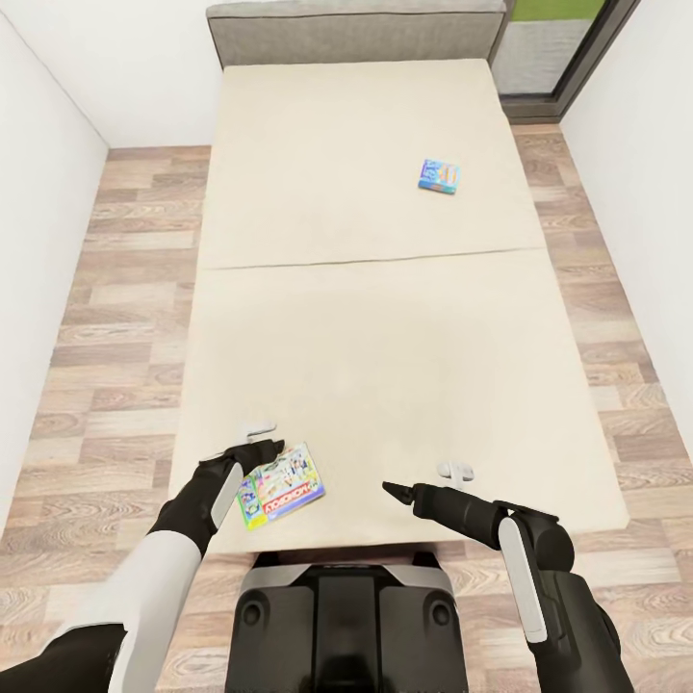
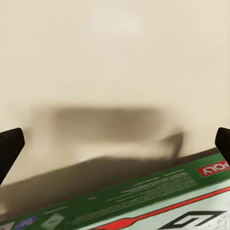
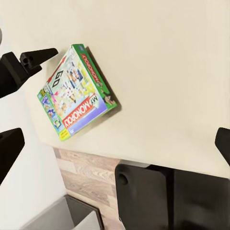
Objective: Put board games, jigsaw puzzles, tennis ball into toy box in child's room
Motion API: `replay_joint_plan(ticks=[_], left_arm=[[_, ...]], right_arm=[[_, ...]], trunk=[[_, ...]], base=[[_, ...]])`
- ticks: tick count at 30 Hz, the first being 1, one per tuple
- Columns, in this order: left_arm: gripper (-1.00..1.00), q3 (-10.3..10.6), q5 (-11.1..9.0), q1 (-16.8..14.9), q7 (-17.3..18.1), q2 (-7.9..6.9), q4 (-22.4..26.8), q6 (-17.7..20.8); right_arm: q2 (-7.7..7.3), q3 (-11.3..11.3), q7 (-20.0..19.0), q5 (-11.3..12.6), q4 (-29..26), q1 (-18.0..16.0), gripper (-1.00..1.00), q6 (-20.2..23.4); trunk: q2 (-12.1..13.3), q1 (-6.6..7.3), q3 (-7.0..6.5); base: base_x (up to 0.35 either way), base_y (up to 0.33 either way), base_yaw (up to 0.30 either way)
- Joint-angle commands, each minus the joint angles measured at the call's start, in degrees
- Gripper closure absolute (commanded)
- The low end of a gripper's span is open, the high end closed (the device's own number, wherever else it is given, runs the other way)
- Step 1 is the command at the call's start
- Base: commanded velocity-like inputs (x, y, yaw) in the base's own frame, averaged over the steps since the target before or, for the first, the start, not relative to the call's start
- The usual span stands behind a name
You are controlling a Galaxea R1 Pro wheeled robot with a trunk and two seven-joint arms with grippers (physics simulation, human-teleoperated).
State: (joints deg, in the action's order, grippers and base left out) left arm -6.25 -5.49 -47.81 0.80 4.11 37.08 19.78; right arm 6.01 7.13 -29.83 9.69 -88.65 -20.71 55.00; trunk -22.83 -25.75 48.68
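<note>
Bright even light, soft blurred shadow on the bed (image 2: pixel 115 72).

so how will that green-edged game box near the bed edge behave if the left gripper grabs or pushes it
The green-edged game box looks thin and flat, so probably stiff and light. Lying flat on the bed, it should slide, not roll. Near the edge, a nudge from the left gripper might tip it off.
</note>
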Motion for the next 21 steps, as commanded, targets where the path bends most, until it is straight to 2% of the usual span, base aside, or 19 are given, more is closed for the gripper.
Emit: replay_joint_plan(ticks=[1,15,21], left_arm=[[-1.0,-0.41,-0.57,-0.01,0.05,0.08,0.09,0.09],[-1.0,-0.69,-0.58,-0.01,-0.01,0.11,0.09,-1.3],[-1.0,-0.62,-0.58,-0.01,-0.01,0.11,0.09,-1.25]], right_arm=[[0.06,0.15,-0.15,0.15,-0.03,-0.03,-1.0,0.39],[0.06,0.16,-0.18,0.15,-0.03,-0.03,-1.0,0.38],[0.06,0.16,-0.19,0.11,-0.03,-0.03,-1.0,0.3]], trunk=[[-0.09,-0.03,0.16],[-0.09,-0.03,0.47],[-0.09,-0.03,0.47]], base=[[0.0,0.0,0.0],[0.0,0.0,0.0],[-0.108,-0.107,0.0]])
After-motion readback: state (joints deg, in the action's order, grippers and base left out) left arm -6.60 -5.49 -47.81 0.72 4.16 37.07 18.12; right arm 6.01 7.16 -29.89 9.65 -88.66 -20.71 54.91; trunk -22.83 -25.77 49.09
